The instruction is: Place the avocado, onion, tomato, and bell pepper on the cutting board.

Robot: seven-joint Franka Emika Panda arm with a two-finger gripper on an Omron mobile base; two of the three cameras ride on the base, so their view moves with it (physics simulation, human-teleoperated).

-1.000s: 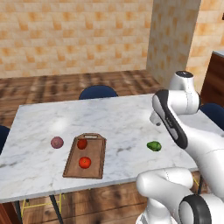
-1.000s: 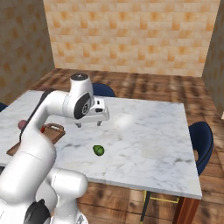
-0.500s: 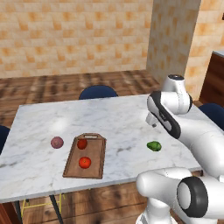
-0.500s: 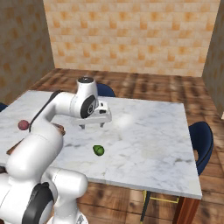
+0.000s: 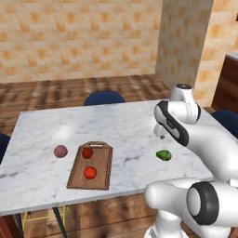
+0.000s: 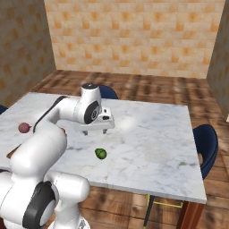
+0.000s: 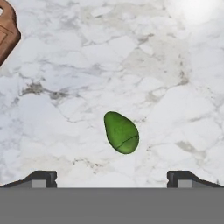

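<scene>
The green avocado [image 5: 163,155] [image 6: 101,154] lies alone on the marble table, right of the cutting board. My gripper [image 6: 95,132] hangs open well above the table, a little behind it and not touching. In the hand view the avocado [image 7: 121,132] sits between and ahead of my fingertips [image 7: 41,178], with nothing in the jaws. The brown cutting board [image 5: 101,160] carries two shiny red items [image 5: 87,152] [image 5: 90,172], the tomato and bell pepper; I cannot tell which is which. The mauve onion [image 5: 60,151] [image 6: 24,128] rests on the table left of the board.
One corner of the board [image 7: 6,35] shows at the hand view's upper left. Blue chairs stand at the far side [image 5: 104,97] and the right end [image 6: 205,143] of the table. The near table edge [image 6: 147,190] runs some way in front of the avocado.
The hand has swung in and come lower over the table near the avocado, jaws still wide. The avocado, the onion and the red items have stayed put.
</scene>
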